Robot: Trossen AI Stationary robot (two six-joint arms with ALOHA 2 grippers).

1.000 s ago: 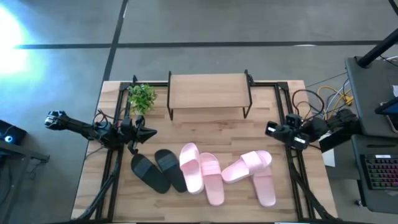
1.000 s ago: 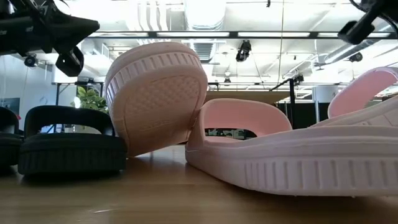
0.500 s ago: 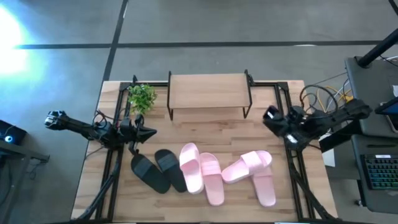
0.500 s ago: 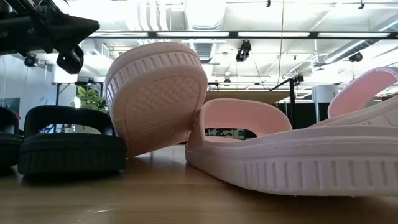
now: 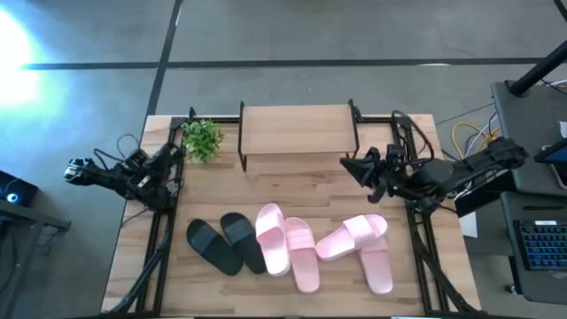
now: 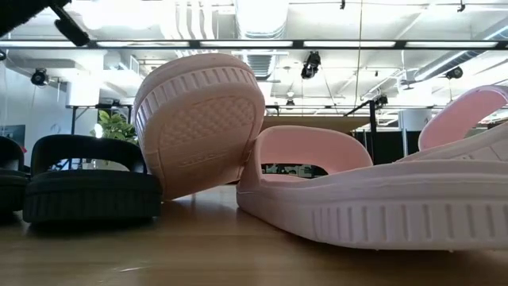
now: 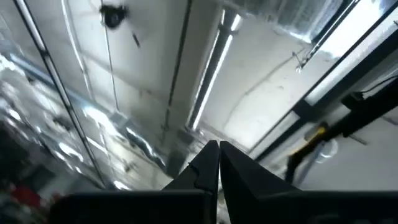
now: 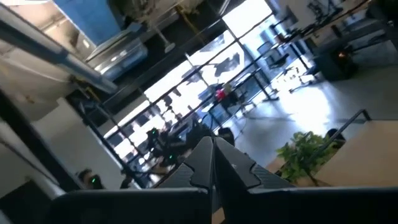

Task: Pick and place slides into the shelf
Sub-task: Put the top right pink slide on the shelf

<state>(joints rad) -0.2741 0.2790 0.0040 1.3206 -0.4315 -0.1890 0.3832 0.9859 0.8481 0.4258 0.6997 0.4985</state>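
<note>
Two black slides [image 5: 226, 244] and several light pink slides [image 5: 301, 251] lie in a row on the table's near half. In the low view one pink slide [image 6: 198, 119] leans with its sole facing the camera, beside a black slide [image 6: 91, 187]. The shelf [image 5: 297, 130] stands on its black legs at the far edge, with nothing on its top board. My left gripper [image 5: 170, 162] is at the table's left edge, shut and tipped up toward the ceiling [image 7: 217, 148]. My right gripper [image 5: 348, 164] hangs shut near the shelf's right leg, pointing left [image 8: 211, 144].
A small green plant [image 5: 202, 139] stands left of the shelf and also shows in the right wrist view [image 8: 305, 155]. Black frame rails [image 5: 159, 239] run along both table sides. Cables [image 5: 461, 137] and a desk lie beyond the right edge. Bare wood [image 5: 292, 186] lies between shelf and slides.
My left gripper has drawn back toward the table's left edge and tipped upward, away from the black slides. My right gripper has swung from the right edge in over the table toward the shelf's right leg. The slides have not moved.
</note>
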